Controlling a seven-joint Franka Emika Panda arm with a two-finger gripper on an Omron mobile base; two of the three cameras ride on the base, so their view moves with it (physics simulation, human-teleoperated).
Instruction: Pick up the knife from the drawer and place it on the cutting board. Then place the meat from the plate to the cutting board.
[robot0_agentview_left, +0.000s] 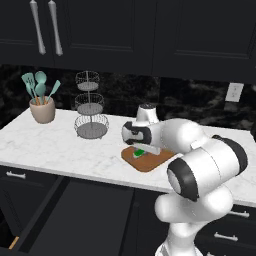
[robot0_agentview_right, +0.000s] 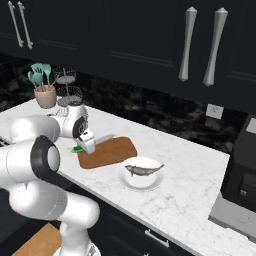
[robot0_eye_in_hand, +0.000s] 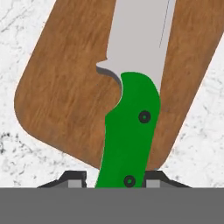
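Observation:
My gripper (robot0_eye_in_hand: 114, 179) is shut on the knife (robot0_eye_in_hand: 131, 127), its fingers on either side of the bright green handle. The silver-grey blade points out over the reddish-brown cutting board (robot0_eye_in_hand: 61, 87). In the left base view the gripper (robot0_agentview_left: 136, 147) holds the knife (robot0_agentview_left: 139, 152) low over the cutting board (robot0_agentview_left: 152, 161); I cannot tell whether the knife touches it. From the right base view, the gripper (robot0_agentview_right: 86, 145) is at the board's (robot0_agentview_right: 112, 152) left end. The meat (robot0_agentview_right: 142, 170), a grey fish, lies on the white plate (robot0_agentview_right: 131, 184) just right of the board. The drawer (robot0_agentview_left: 80, 210) stands open below the counter.
A tiered wire basket stand (robot0_agentview_left: 90, 107) and a pot of teal utensils (robot0_agentview_left: 42, 107) stand on the white marble counter left of the board. A dark appliance (robot0_agentview_right: 242, 170) sits at the counter's right end. Black cupboards with long silver handles hang above.

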